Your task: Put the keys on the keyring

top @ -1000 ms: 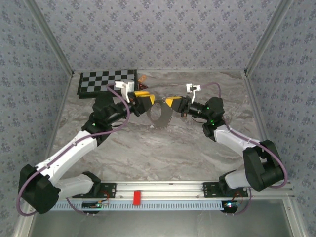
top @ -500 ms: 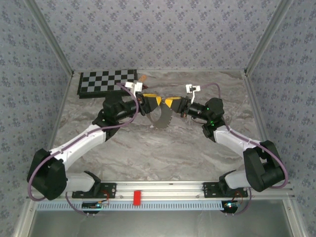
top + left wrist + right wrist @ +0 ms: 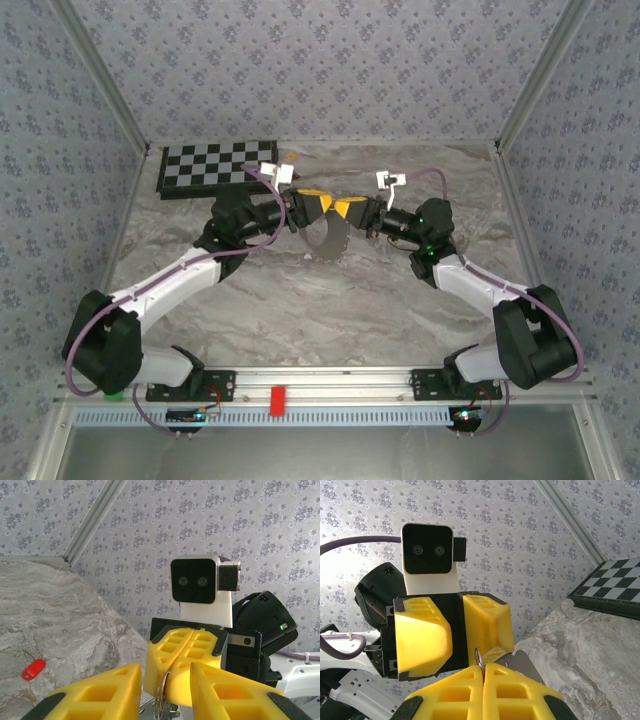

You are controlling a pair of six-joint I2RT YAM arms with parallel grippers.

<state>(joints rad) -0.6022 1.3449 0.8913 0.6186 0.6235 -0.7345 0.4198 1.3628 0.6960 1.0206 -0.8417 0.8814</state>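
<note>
My right gripper [image 3: 483, 667] is shut on the keyring [image 3: 478, 656], a thin silver loop that it holds in the air above the table's middle. My left gripper [image 3: 166, 674] faces it nose to nose. Its yellow fingers [image 3: 100, 690] stand apart on either side of the keyring [image 3: 162, 696] and of the right gripper's tips, and I see no contact with the loop. From above, the left gripper [image 3: 311, 203] and right gripper [image 3: 346, 208] almost touch. The keys show as one tiny red key [image 3: 34, 669], lying on the marble table at the left.
A flat grey metal tag [image 3: 325, 238] hangs under the ring. A chequered board [image 3: 215, 165] lies at the back left, with a small orange-brown piece [image 3: 290, 160] beside it. A red block [image 3: 277, 400] sits on the front rail. Patterned walls close in the table.
My left arm has swung right until its fingers straddle the ring held by the right gripper, and its jaws have narrowed. The right arm has stayed where it was.
</note>
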